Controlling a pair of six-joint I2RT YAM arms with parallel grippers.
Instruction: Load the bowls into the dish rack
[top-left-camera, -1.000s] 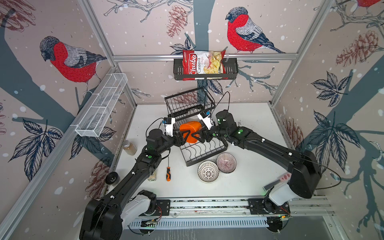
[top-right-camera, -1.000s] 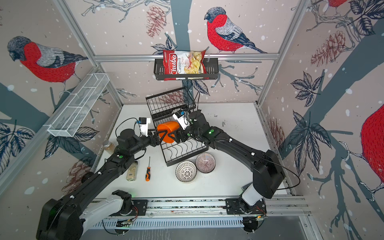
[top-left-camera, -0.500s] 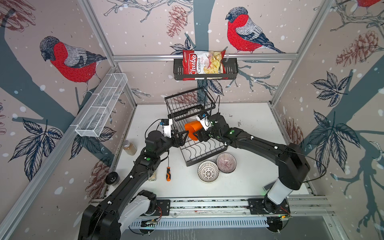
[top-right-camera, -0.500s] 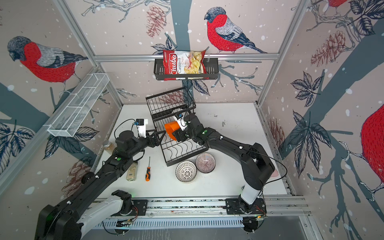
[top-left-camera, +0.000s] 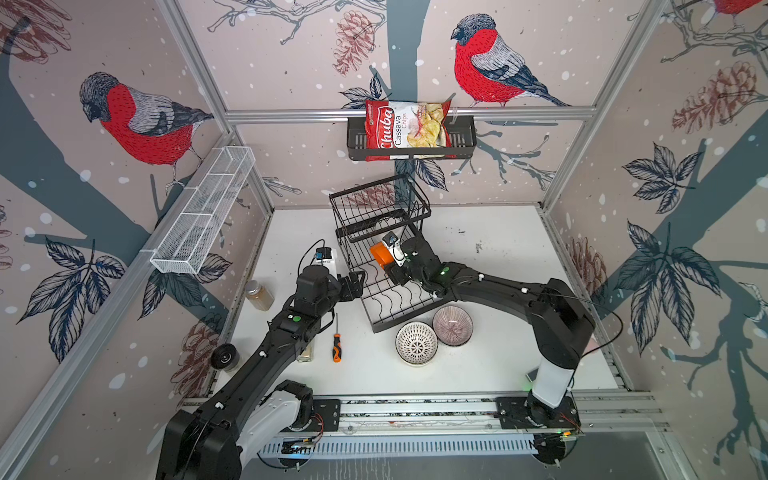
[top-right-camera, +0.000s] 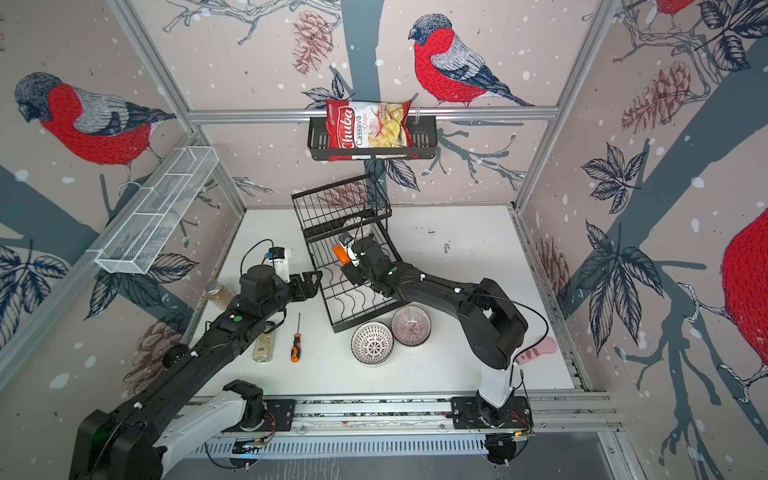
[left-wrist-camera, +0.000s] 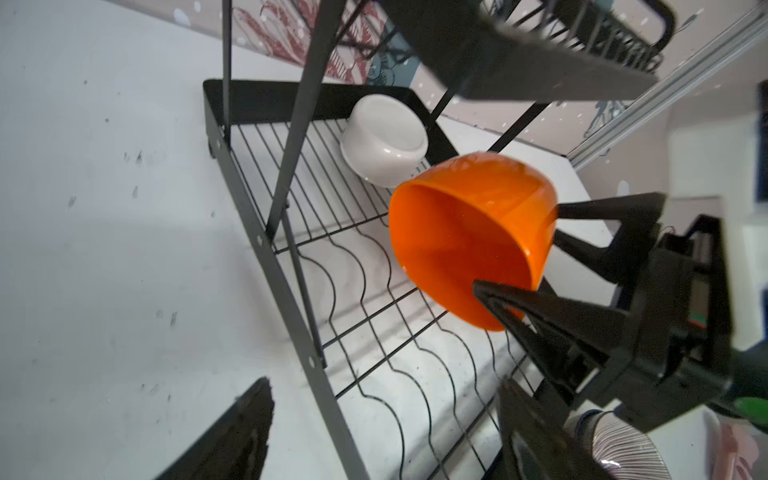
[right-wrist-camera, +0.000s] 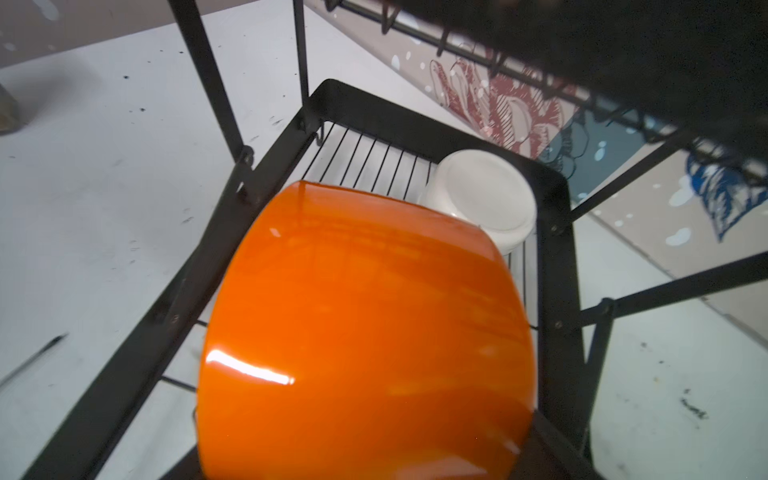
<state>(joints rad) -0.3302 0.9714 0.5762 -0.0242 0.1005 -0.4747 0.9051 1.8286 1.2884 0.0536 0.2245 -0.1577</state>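
Both grippers: left gripper (top-left-camera: 353, 284) and right gripper (left-wrist-camera: 515, 249) face each other at the dish rack (left-wrist-camera: 287, 303), one from each side
left gripper: fingers spread wide, nothing in them, sitting just outside the rack's side rail
orange bowl (left-wrist-camera: 469, 245): right in front of the left gripper, tipped on its side with the mouth facing it, up off the wavy wires of the lower tray and under the upper basket
right gripper: clamped on the orange bowl, one finger on the outer wall; the other sits at the rim, inside or outside I honestly can't tell
white bowl (right-wrist-camera: 482, 195): upside down in the tray's back corner, just past the orange bowl from the right gripper
black-and-white bowl (top-left-camera: 416, 343): on the table (top-left-camera: 498, 249) in front of the right gripper, near the rack's front corner
purple-striped bowl (top-left-camera: 452, 325): touching the black-and-white bowl, also in front of the right gripper, next to that arm
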